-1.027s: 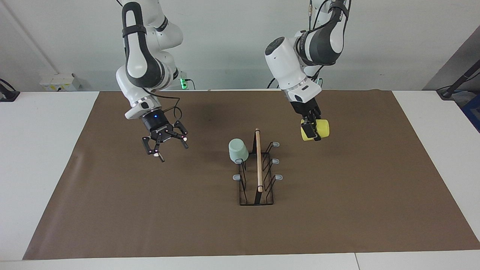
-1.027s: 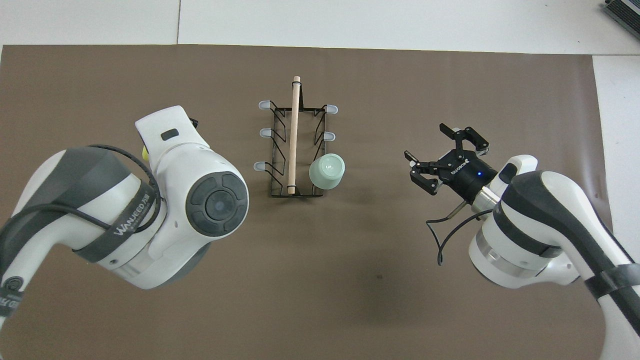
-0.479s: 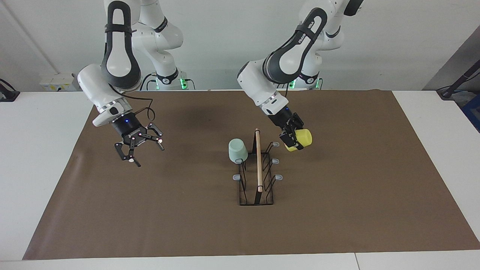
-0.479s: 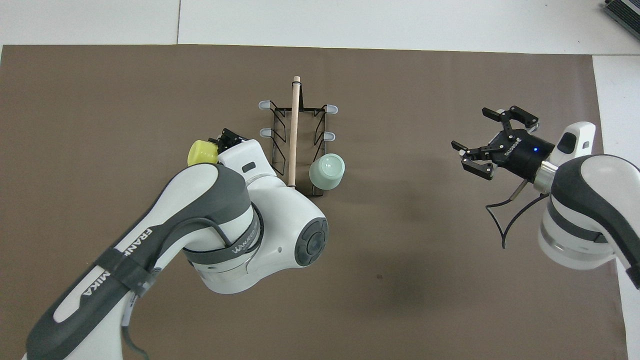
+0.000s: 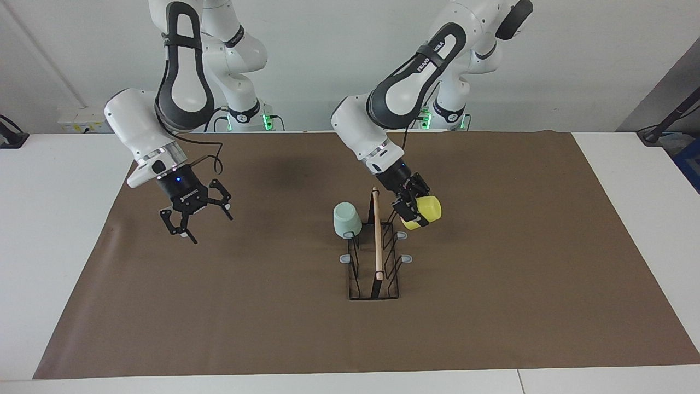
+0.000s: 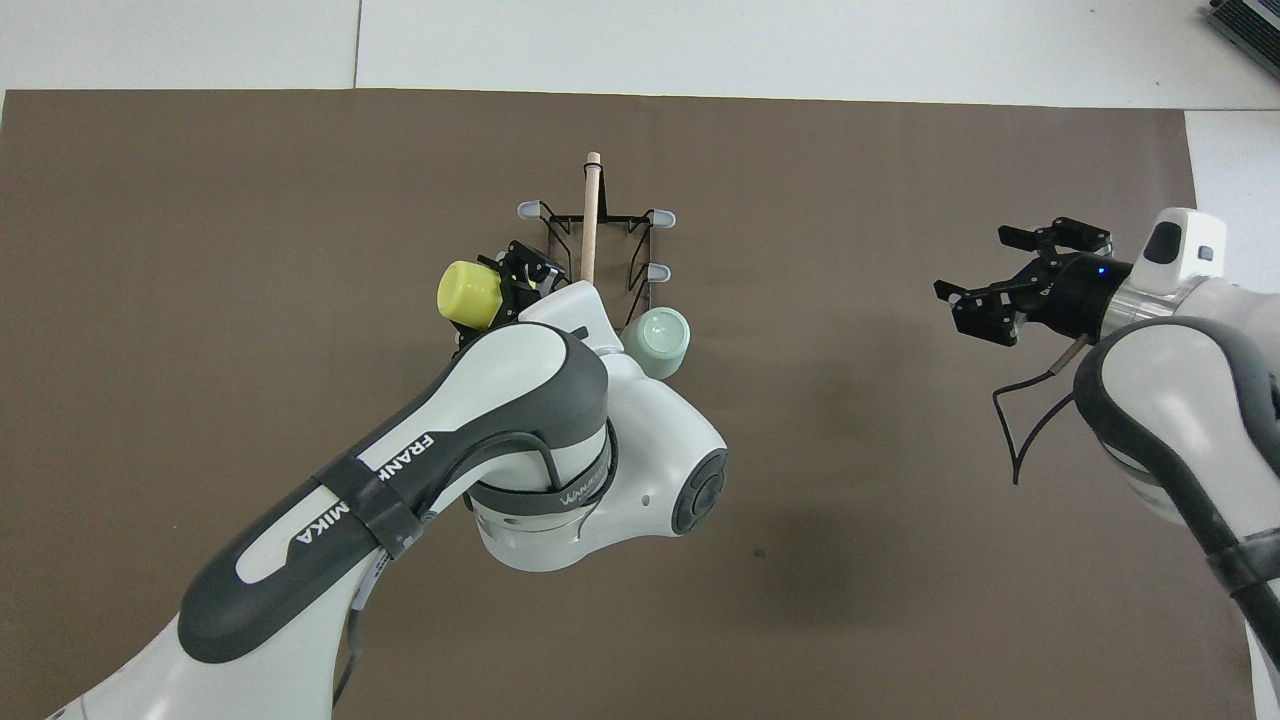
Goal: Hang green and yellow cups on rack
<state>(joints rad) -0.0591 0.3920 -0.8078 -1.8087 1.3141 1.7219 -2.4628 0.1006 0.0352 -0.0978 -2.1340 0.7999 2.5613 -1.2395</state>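
At the middle of the brown mat (image 5: 492, 306), the black wire-frame rack with a light wooden top rod (image 5: 377, 241) carries the pale mint-green plastic cup (image 5: 346, 219), upturned on a prong nearest the robots. Left gripper (image 5: 411, 210) grasps the bright yellow plastic cup (image 5: 425, 211), tilted, over the rack's other side. Right gripper (image 5: 192, 217) hangs released over the mat's right-arm end.

Yellow cup (image 5: 424, 212), mint green cup (image 5: 346, 219), black rack (image 5: 374, 262) with pale wooden rod, brown mat (image 5: 492, 306).
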